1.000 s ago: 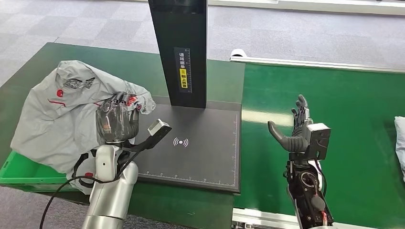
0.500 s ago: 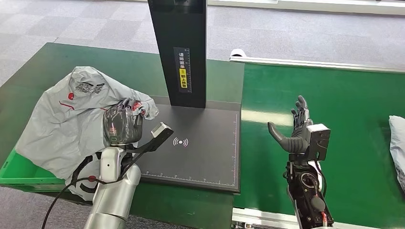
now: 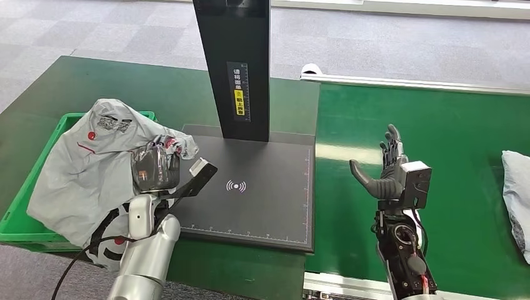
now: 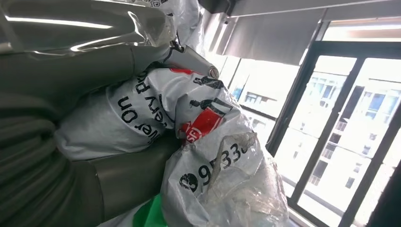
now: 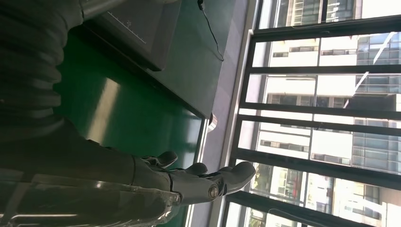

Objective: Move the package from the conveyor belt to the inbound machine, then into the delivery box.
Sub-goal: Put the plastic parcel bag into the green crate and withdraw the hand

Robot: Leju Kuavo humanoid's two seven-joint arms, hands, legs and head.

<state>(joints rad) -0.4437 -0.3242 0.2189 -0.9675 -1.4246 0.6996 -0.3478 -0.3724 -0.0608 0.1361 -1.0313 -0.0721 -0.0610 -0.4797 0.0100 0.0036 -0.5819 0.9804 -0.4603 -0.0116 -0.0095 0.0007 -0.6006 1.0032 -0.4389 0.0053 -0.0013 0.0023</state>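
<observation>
Left hand grips the grey package at its edge; the package hangs over the green box, beside the black machine. Right hand is held up over the belt, fingers spread, holding nothing.

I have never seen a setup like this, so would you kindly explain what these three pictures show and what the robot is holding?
This is a humanoid robot with two arms, one silver and one black, ending in hands. The wide picture looks down from its head; the other two come from cameras at its wrists and are turned. Its left hand grips a grey plastic package over a green delivery box, beside the black inbound machine. The left wrist view shows the package close up. The right hand is open, holding nothing, above the green conveyor belt, where another pale package lies.
</observation>
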